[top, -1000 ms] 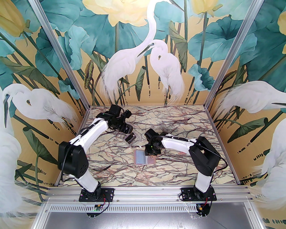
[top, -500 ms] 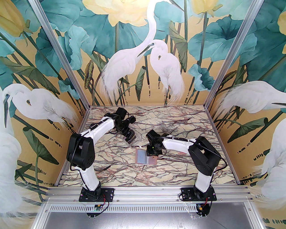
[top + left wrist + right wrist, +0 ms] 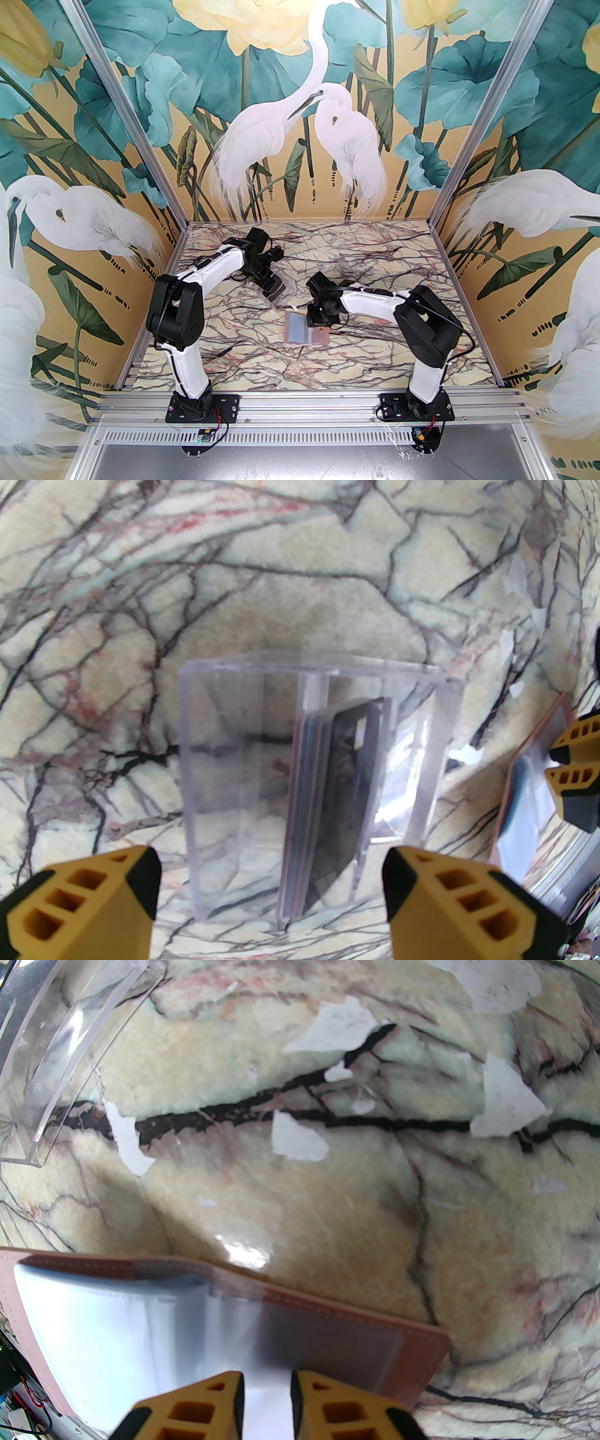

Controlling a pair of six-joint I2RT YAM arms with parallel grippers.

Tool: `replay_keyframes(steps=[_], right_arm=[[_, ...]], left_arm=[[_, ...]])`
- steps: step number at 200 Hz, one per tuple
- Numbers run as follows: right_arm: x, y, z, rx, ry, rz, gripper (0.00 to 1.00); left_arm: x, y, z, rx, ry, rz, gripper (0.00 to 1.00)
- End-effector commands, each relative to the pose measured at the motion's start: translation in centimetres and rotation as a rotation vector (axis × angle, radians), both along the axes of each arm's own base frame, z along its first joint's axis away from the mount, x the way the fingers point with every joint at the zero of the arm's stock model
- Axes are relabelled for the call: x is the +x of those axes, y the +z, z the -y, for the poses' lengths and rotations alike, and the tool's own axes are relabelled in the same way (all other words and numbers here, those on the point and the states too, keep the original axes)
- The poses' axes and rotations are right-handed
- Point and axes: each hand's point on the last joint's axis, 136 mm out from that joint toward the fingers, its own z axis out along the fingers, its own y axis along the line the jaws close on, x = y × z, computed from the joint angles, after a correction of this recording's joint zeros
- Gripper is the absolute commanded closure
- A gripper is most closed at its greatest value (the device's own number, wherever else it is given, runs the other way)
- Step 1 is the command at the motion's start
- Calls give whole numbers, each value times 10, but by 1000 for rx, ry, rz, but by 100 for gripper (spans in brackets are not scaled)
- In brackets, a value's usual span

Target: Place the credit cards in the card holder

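Left tool (image 3: 269, 878) spread wide before clear box (image 3: 225, 761) holding credit cards (image 3: 337, 798); right tool (image 3: 267, 1386) pinches card holder (image 3: 328, 1308) sleeve.

The right tool (image 3: 266, 1377) enters from the bottom edge, its yellow-and-black fingers (image 3: 201, 1410) close together with a strip of pale sleeve running up into the narrow gap between them. Under it lies the open card holder (image 3: 375, 1321), dusty-pink with stitched edges, its pale grey-blue clear sleeves (image 3: 93, 1325) spread flat toward the left. Beyond is the marble-patterned surface (image 3: 328, 1203), dark-veined and marked with white scuffed patches (image 3: 506, 1100), and the corner of a clear plastic box (image 3: 61, 1053) stands at the upper left.
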Motion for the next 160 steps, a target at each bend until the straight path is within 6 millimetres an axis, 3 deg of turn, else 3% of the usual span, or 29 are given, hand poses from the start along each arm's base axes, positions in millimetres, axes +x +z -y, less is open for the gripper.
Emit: replay_keyframes(steps=[1, 160], right_arm=[[0, -14, 6, -31, 15, -4, 74], [-1, -16, 6, -35, 16, -14, 74]], left_arm=[[3, -1, 1, 18, -22, -4, 16], [11, -16, 0, 49, -6, -22, 27]])
